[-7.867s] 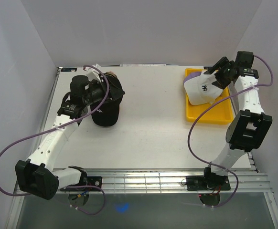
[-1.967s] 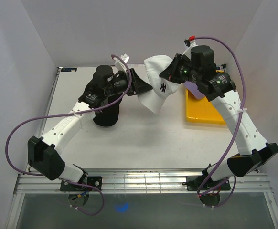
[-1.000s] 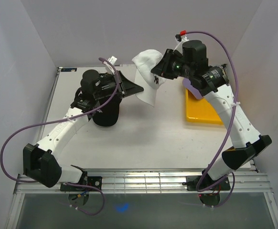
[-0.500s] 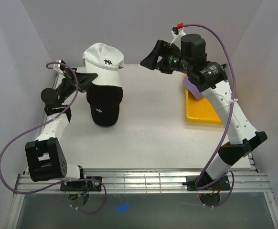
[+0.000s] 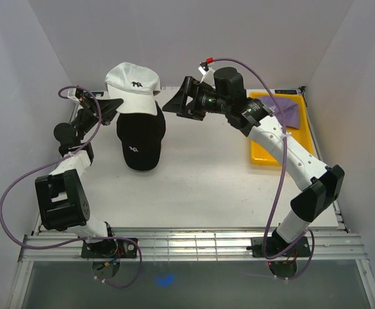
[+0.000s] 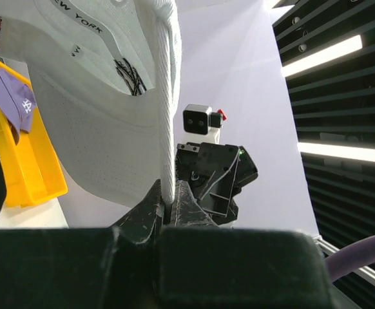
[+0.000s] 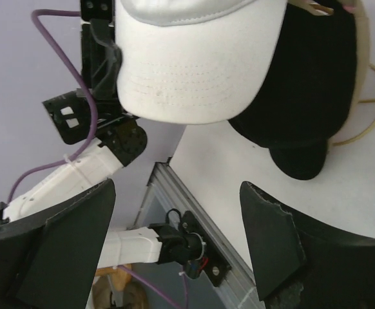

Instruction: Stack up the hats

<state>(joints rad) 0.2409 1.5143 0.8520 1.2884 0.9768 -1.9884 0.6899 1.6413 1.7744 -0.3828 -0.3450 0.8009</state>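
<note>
Stacking step: holding white cap by its edge in left pincer, clamped on the fabric, above black cap on the surface. Right pincer spread wide, empty, nearby. Next, likely: lower squarely, release, then fetch purple cap from tray.

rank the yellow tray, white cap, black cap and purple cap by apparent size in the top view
1. yellow tray, partly covered
2. white cap and black cap, alike; the white one is higher, nearer the camera
3. purple cap, partly hidden
</note>
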